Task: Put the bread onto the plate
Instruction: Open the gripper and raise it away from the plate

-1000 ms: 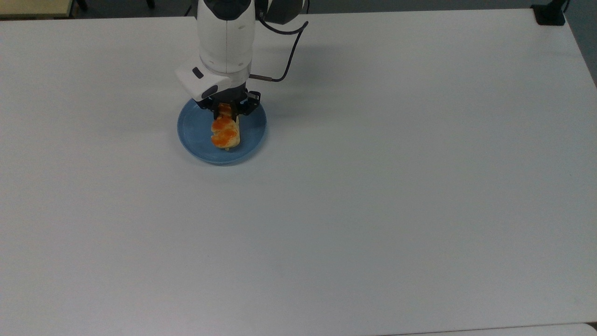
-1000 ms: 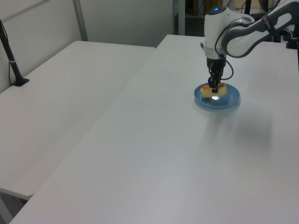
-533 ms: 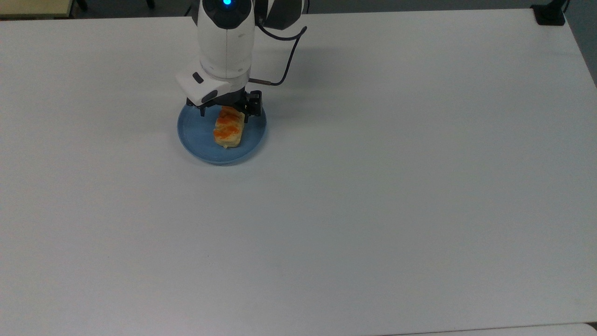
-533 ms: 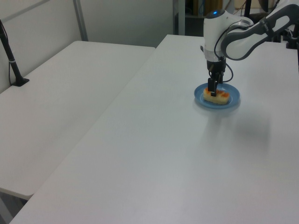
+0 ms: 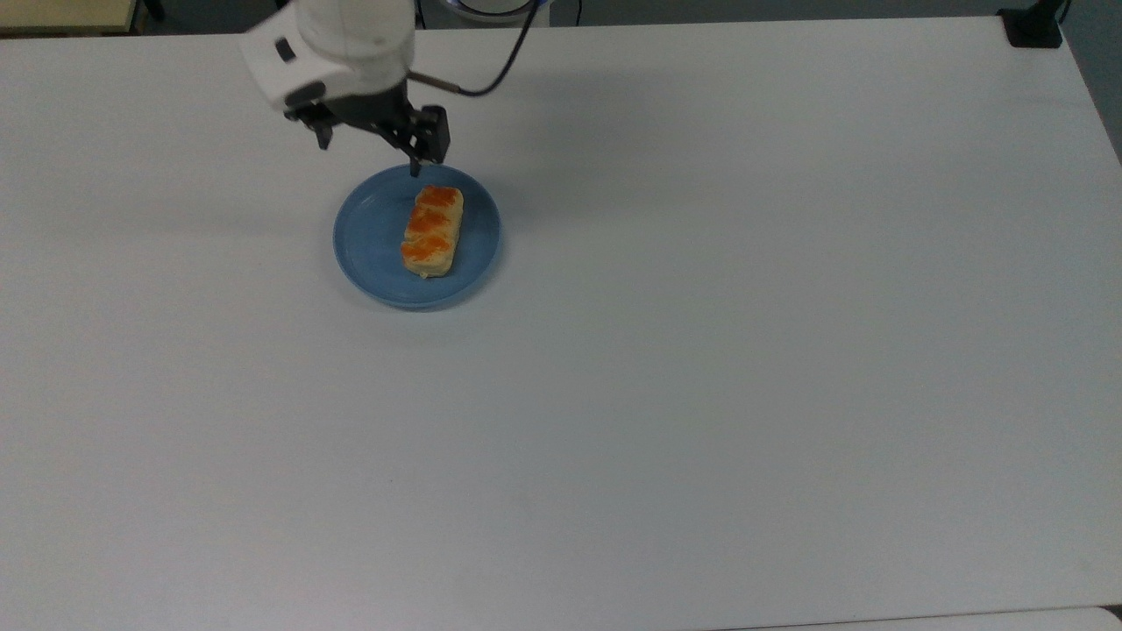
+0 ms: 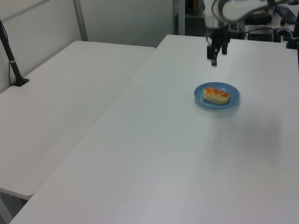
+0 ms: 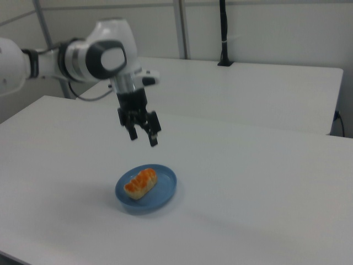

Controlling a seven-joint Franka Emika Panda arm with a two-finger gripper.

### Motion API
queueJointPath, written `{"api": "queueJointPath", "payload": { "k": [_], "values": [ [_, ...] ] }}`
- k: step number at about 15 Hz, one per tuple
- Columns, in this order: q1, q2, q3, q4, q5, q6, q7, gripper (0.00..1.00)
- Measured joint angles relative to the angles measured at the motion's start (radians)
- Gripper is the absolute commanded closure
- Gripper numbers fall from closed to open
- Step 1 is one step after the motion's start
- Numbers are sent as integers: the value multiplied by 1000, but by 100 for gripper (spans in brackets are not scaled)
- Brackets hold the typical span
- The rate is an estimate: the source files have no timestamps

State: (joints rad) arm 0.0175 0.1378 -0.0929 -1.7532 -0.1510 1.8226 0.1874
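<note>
The bread (image 5: pixel 432 230) lies flat on the plate (image 5: pixel 368 254), its glossy orange bumps facing up and its pale sides showing along the edge. In the top view it sits a little toward the plate's right half, with its long axis running from the far rim toward the near rim and leaning slightly. In the right view the loaf (image 7: pixel 140 183) rests across the middle of the blue plate (image 7: pixel 162 193), and in the left view it (image 6: pixel 216 95) lies lengthwise across the dish (image 6: pixel 235 96) with bare rim all around it.

The plate stands on a wide white table (image 5: pixel 701 350). A second white table (image 6: pixel 60 98) runs alongside it at the left view's left.

The gripper (image 5: pixel 368 151) hangs in the air above the table, clear of the bread and touching nothing. In the top view it sits beyond the plate's far rim, toward the top view's upper left. In the right view the gripper (image 7: pixel 142 135) is well above the plate, with its two dark fingers spread apart and nothing between them; one fingertip (image 7: pixel 153 142) points down. In the left view the gripper (image 6: pixel 216 55) hovers high over the table beyond the plate. A dark cable (image 5: pixel 491 74) loops off the white wrist.
</note>
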Motion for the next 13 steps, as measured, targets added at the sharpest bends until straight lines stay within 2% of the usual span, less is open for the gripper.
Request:
{"api": "queueJointPath", "payload": {
  "k": [3, 4, 5, 7, 13],
  "values": [
    [-31, -83, -5, 73, 30, -109, -29, 0],
    [-43, -113, -9, 87, 59, -139, -54, 0],
    [-55, -157, -26, 101, 110, -178, -100, 0],
    [-56, -210, -66, 109, 160, -222, -193, 0],
    [-54, -222, -75, 114, 193, -225, -321, 0]
  ]
}}
